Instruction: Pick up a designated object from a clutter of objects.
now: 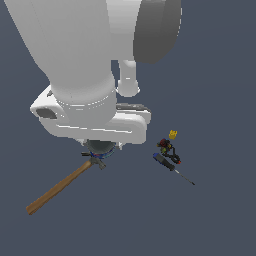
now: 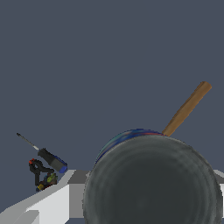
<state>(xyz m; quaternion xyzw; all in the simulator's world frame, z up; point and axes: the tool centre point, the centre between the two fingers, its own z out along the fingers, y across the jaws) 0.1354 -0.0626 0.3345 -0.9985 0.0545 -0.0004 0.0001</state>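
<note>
Gripper (image 1: 102, 148) over grey cup (image 2: 151, 179) — probably gripping it, can't tell; hammer (image 1: 60, 187) beside — screwdriver (image 1: 167, 164) apart.

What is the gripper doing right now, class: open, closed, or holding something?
Gripper: cannot be told. It sits right at the dark grey cup, which fills the wrist view, and the fingers show on either side of it in both views.

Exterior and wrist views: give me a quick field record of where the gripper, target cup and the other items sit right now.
gripper: low over the target, fingertips showing at both sides of it; open or shut cannot be told
dark grey cup: right under the hand, fills the wrist view, bluish edge visible
hammer: head beside the cup, wooden handle angling away
screwdriver: apart, toward the exterior view's right
toy with yellow top: beside the screwdriver handle
orange cup: not visible
</note>
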